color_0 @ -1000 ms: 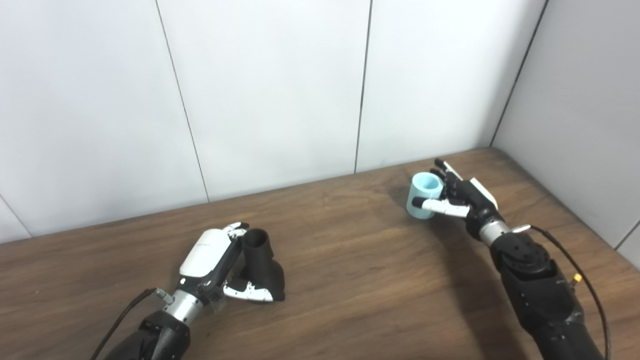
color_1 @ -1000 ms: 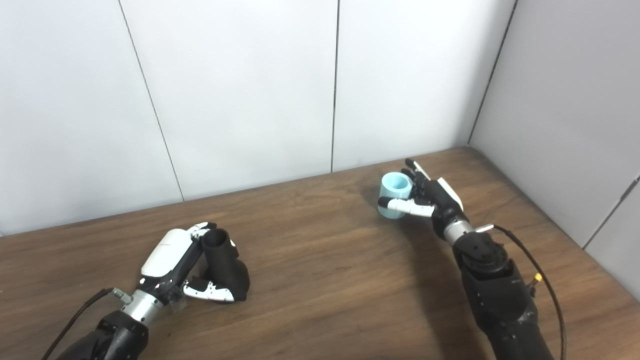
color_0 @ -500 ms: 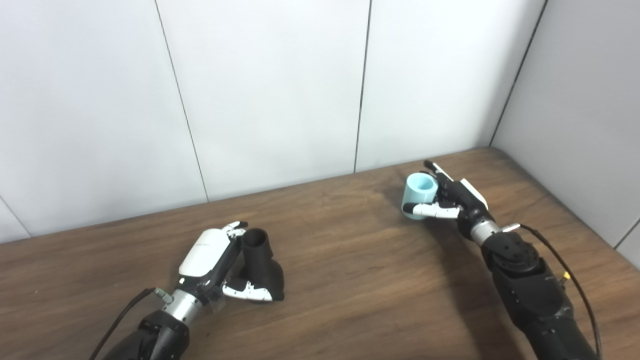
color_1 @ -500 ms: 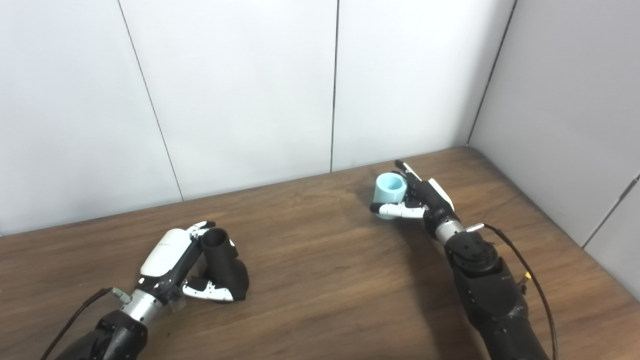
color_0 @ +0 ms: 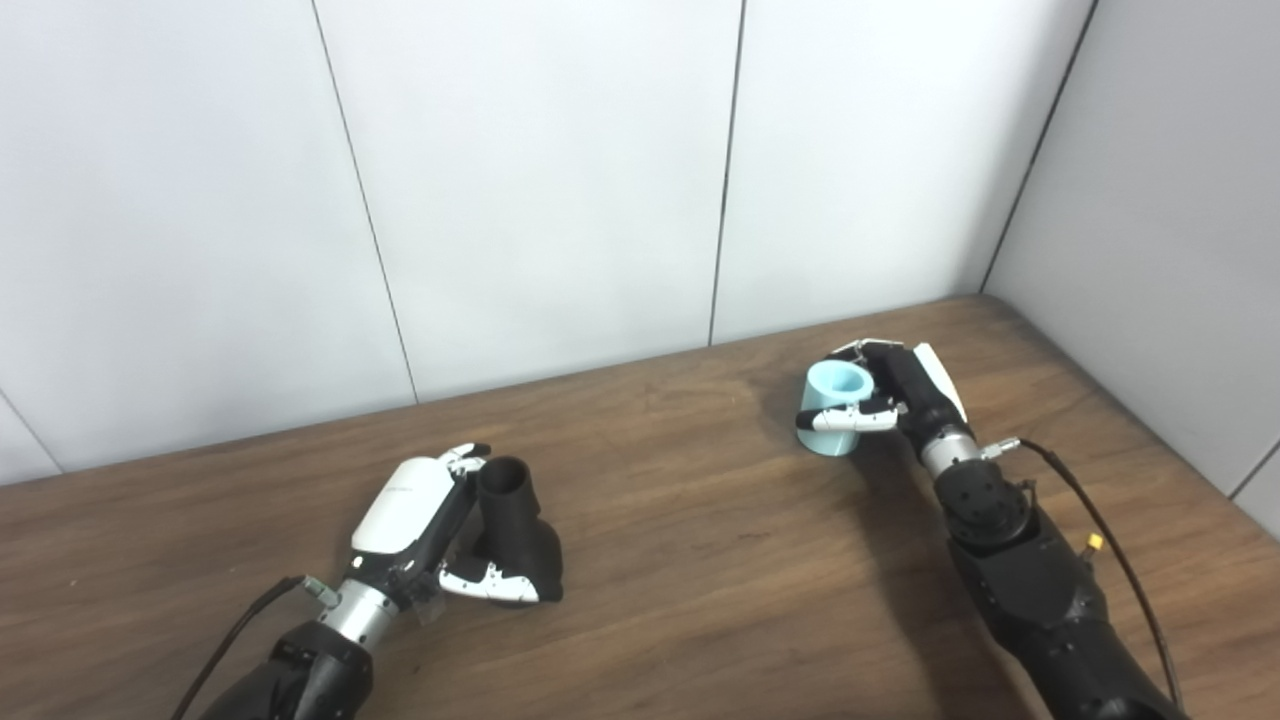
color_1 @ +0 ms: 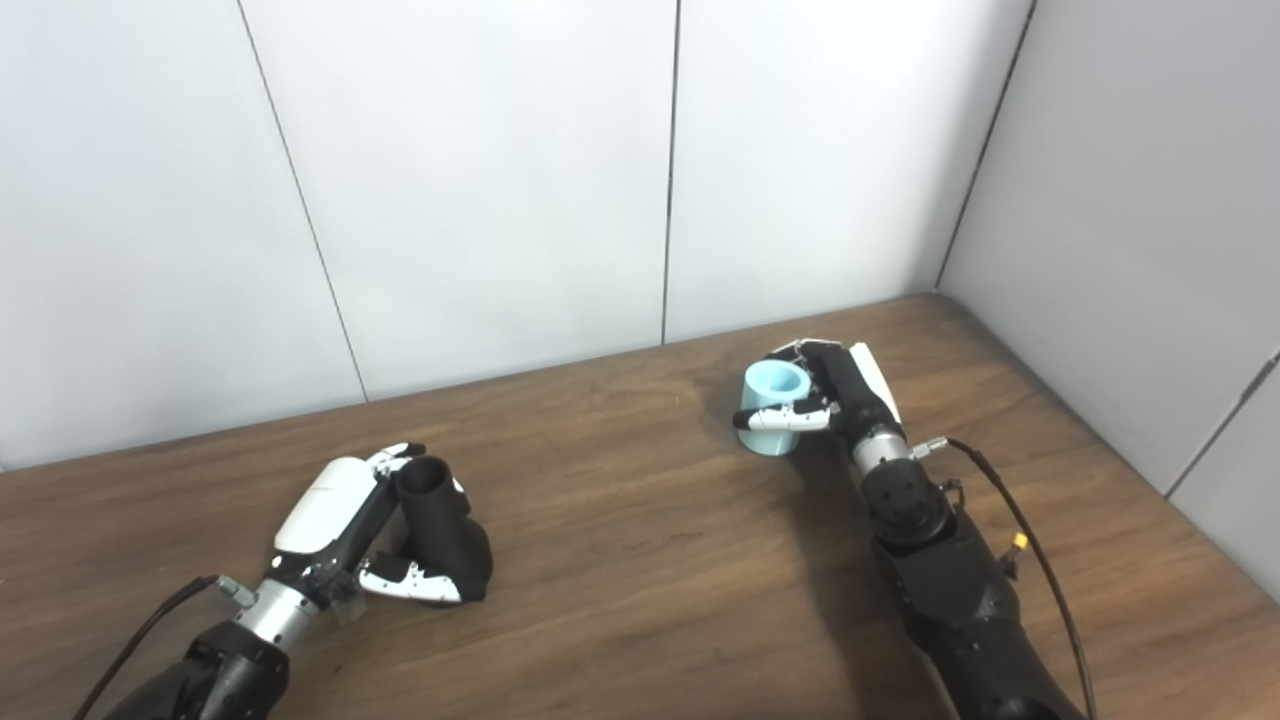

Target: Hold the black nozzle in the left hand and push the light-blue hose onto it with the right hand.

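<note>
The black nozzle [color_0: 512, 535] stands on the wooden table [color_0: 700, 560] at the lower left, its round mouth facing up. My left hand [color_0: 425, 530] is wrapped around it, fingers behind and thumb across its wide base. At the right rear, the light-blue hose piece [color_0: 836, 407], a short open cylinder, stands upright on the table. My right hand [color_0: 905, 395] is closed on it, the thumb across its front and the fingers curled over its far side. The two parts are far apart.
White wall panels [color_0: 540, 180] rise right behind the table, and a grey wall [color_0: 1170, 220] closes off its right side close to the right hand. Cables trail from both wrists.
My right hand slid a little left and forward and its fingers curled around the light-blue hose piece, which shifted slightly with it. The left hand and nozzle edged slightly left.
</note>
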Tool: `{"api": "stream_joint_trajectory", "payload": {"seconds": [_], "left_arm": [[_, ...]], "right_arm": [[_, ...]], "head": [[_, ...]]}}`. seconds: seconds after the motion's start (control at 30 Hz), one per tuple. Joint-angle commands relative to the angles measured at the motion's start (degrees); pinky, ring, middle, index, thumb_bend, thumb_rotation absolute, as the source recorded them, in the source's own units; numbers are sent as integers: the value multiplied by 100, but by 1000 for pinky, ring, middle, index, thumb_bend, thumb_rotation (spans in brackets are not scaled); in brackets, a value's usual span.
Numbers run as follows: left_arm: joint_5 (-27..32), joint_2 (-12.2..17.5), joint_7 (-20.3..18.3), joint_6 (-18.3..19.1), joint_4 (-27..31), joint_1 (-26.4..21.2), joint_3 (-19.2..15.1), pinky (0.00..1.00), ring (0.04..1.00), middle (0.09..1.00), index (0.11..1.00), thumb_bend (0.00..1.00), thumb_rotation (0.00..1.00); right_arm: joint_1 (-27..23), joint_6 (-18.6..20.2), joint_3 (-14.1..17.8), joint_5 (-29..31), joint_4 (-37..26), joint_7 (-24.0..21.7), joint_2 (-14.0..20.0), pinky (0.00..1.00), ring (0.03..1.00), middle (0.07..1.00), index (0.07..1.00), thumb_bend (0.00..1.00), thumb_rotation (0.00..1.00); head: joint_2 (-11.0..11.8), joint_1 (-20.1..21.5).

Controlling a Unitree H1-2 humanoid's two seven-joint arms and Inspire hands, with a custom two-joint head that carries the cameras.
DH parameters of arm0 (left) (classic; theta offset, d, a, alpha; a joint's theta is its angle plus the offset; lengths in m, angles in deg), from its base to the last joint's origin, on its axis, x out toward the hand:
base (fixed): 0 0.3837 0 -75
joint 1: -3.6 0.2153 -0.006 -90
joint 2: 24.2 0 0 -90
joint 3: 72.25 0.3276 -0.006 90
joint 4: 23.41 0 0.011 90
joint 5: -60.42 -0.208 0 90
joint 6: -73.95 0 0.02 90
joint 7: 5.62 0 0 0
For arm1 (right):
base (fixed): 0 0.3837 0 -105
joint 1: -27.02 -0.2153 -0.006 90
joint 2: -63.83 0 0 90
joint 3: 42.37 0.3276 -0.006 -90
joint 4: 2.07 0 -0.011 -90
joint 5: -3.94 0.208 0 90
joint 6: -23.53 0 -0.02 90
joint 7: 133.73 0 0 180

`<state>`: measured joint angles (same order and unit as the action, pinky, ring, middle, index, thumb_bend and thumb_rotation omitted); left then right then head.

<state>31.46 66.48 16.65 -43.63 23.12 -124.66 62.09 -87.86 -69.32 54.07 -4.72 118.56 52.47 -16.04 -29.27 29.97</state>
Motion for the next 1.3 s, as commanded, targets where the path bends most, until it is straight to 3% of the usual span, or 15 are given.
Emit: {"api": "stream_joint_trajectory", "payload": {"seconds": [0.0, 0.37, 0.57, 0.73, 0.87, 1.27], "left_arm": [[-39, 221, -82, 66, -451, 944, 255, 862, 653, 456, 512, 523, 0], [-23, 222, -162, 66, -416, 974, 196, 858, 658, 459, 509, 524, 0], [-84, 158, -107, 66, -410, 986, 176, 841, 649, 461, 506, 524, 0], [-157, 16, -170, 66, -519, 956, 116, 869, 661, 467, 501, 525, 0], [-283, -113, -146, 66, -605, 943, 66, 881, 662, 465, 502, 525, 0], [-663, -474, -61, 75, -746, 970, -134, 884, 665, 470, 501, 525, 0]], "right_arm": [[-115, -74, -42, -196, 52, 177, 48, 353, 415, 488, 518, 518, 0], [-63, -15, -113, -181, -96, 437, -41, 354, 413, 490, 521, 517, 0], [-2, 127, -182, -141, -1198, 277, -201, 383, 428, 498, 503, 519, 0], [-199, 562, -330, 76, -2444, -213, -410, 359, 434, 484, 501, 522, 0], [-528, 1190, -526, 3, -3179, -504, -672, 351, 439, 484, 492, 522, 0], [-1224, 1991, -960, 92, -4040, -1336, -812, 343, 431, 520, 479, 519, 0]], "head": [[-15, -4], [-68, -192], [-120, -492], [-135, -785], [-135, -1036], [-247, -1985]]}}
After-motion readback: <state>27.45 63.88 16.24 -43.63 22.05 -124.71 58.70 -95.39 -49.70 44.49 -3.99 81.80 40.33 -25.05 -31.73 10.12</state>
